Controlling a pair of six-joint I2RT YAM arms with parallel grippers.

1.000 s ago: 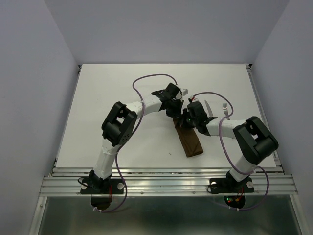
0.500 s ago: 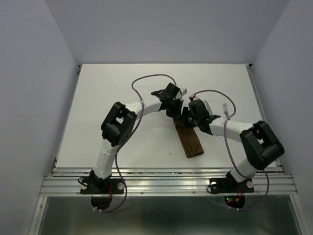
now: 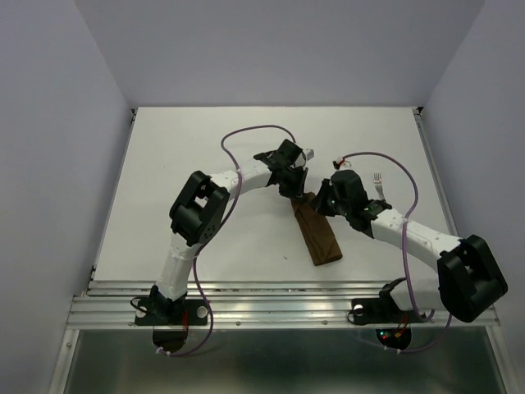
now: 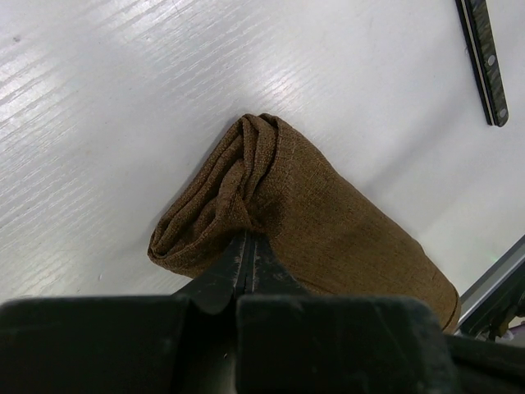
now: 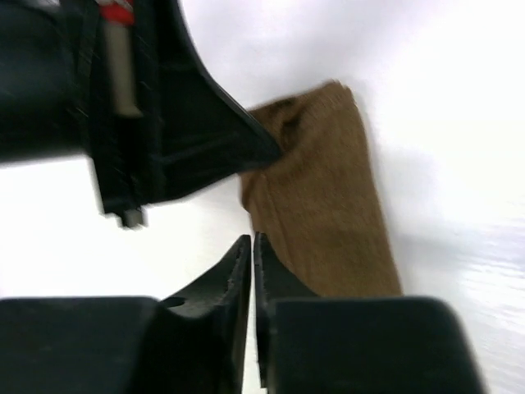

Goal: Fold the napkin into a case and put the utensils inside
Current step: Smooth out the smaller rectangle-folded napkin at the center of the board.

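Right gripper (image 5: 251, 246) backed off toward 4 o'clock, nearly closed, empty; left gripper (image 4: 247, 254) stays pinching case (image 3: 318, 234) mouth; fork (image 3: 378, 183) still outside.

White arms, black joints, purple cables, black hands.

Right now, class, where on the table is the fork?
In the top view the fork lies toward the table's far right, just beyond the right arm and right of the folded napkin.

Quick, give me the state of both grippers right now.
Left gripper: shut, pinching the top layer of the case at its open end.
Right gripper: fingers nearly together, nothing between them, beside the case.
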